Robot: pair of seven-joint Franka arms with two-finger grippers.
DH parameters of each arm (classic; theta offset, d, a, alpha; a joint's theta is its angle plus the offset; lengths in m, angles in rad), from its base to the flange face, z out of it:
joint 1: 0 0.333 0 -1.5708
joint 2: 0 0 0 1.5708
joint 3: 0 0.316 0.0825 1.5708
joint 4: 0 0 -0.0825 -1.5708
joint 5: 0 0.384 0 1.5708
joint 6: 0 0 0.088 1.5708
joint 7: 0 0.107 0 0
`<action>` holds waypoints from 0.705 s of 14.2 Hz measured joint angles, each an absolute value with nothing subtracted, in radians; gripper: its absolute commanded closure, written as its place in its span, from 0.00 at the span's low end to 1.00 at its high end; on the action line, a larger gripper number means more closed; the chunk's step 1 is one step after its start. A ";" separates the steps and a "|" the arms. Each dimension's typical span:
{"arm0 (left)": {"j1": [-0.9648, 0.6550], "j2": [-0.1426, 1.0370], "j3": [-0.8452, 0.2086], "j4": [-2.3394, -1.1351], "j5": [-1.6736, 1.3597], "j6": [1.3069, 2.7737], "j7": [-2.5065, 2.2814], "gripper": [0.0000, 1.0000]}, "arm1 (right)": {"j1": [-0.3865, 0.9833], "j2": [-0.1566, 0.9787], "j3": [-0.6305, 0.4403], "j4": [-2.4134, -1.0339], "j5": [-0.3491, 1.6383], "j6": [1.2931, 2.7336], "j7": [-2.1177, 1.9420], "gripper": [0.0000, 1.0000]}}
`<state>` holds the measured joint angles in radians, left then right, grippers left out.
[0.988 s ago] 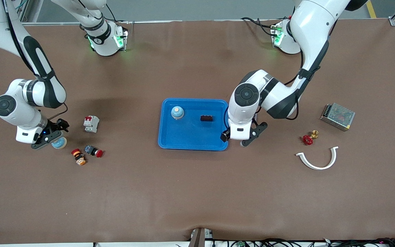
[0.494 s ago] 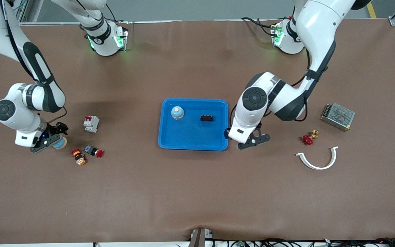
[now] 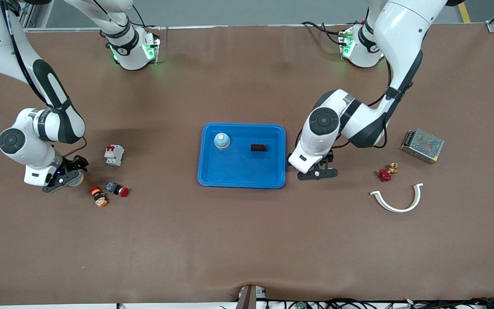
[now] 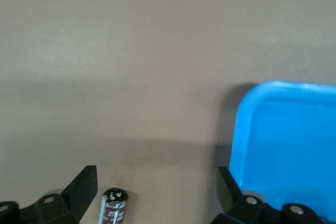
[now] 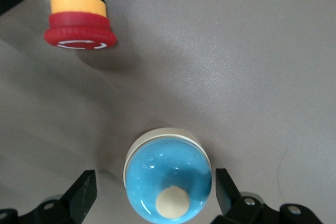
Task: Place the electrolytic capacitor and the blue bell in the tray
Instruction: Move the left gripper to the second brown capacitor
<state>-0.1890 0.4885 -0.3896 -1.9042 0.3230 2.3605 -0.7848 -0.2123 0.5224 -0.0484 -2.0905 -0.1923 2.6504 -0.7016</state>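
- While only the right arm hangs low, the left gripper (image 4: pixel 155 192) stands wide open beside the tray (image 3: pixel 212 176), over the electrolytic capacitor (image 4: pixel 114 207) lying on the table (image 3: pixel 247 240).
- Right gripper (image 5: pixel 155 195) gapes around the blue bell (image 5: pixel 168 182), seemingly not touching it.
- Another bell (image 3: pixel 221 140) sits in the tray.

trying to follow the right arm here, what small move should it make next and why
Probably lower a little and close. The right gripper is open with its fingers either side of the blue bell, which sits on the table toward the right arm's end, outside the tray. The left gripper is likewise open over the electrolytic capacitor beside the tray.
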 measured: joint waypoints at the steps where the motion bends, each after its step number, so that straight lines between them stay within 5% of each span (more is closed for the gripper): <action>1: -0.184 0.462 -0.390 -1.981 0.334 2.435 -0.781 0.00 | -0.215 0.527 -0.048 -2.090 -0.192 2.653 -0.702 0.00; 6: -0.175 0.409 -0.390 -2.173 0.353 2.559 -0.769 0.00 | -0.224 0.532 -0.048 -2.085 -0.192 2.655 -0.702 0.00; 10: -0.169 0.388 -0.390 -2.249 0.357 2.628 -0.763 0.00 | -0.225 0.533 -0.048 -2.083 -0.192 2.655 -0.702 0.23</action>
